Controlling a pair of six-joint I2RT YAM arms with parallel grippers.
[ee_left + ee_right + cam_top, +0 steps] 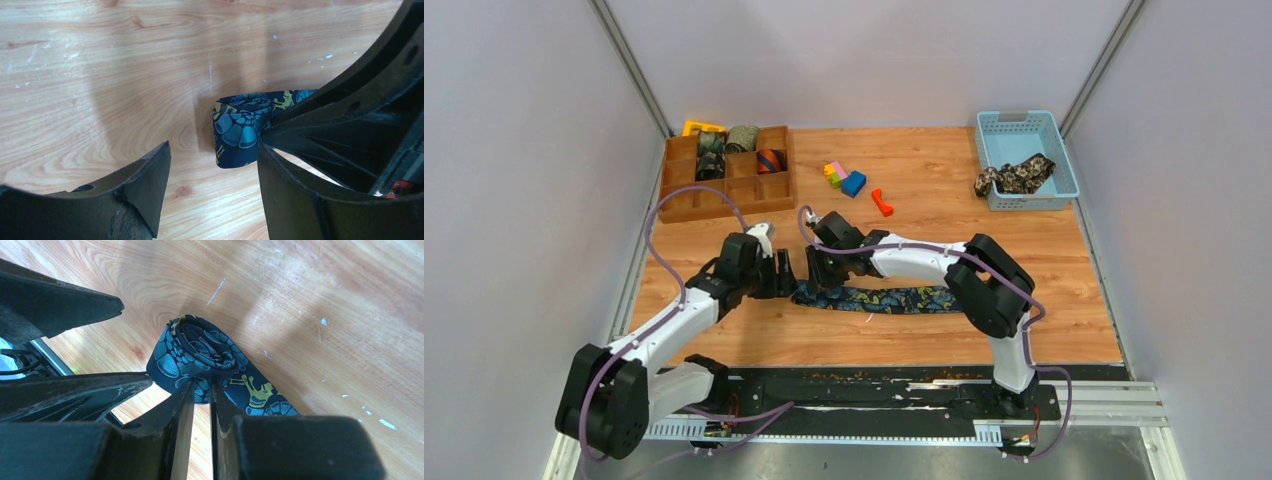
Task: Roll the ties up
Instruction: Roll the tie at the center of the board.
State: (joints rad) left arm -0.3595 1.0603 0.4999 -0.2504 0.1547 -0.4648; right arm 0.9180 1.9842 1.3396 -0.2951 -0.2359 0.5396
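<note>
Going left to right on the top cam: up and to the left of the navy tie [894, 298] sits a wooden box [724, 210] split into compartments, with 4 coiled ties [742, 137] in its back cells. Only the overhead shows that; neither wrist cam catches it.

The left gripper [214, 150] is parked at the navy tie's left end. From above you can't really read its jaws, but its own cam shows them standing wide apart, with the tie's rolled end lying on the table [100, 75] just past the gap, closer to the right-hand finger.

The right gripper [202, 385] comes in at that same end from the other side. Its wrist cam gives the best look: the 2 fingers are almost together, with only a thin slit between them, and the tips nip the edge of the little coil. You can see a couple of turns wound up, teal blobs and gold bits on navy. The overhead hides that coil under the 2 grippers and shows only the flat strip running off to the right.

Beyond the navy tie's middle there's a small cluster of plastic blocks [844, 176]. Far beyond its right end a blue basket [1022, 203] holds a bunched floral tie [1014, 177], again visible only on the overhead.
</note>
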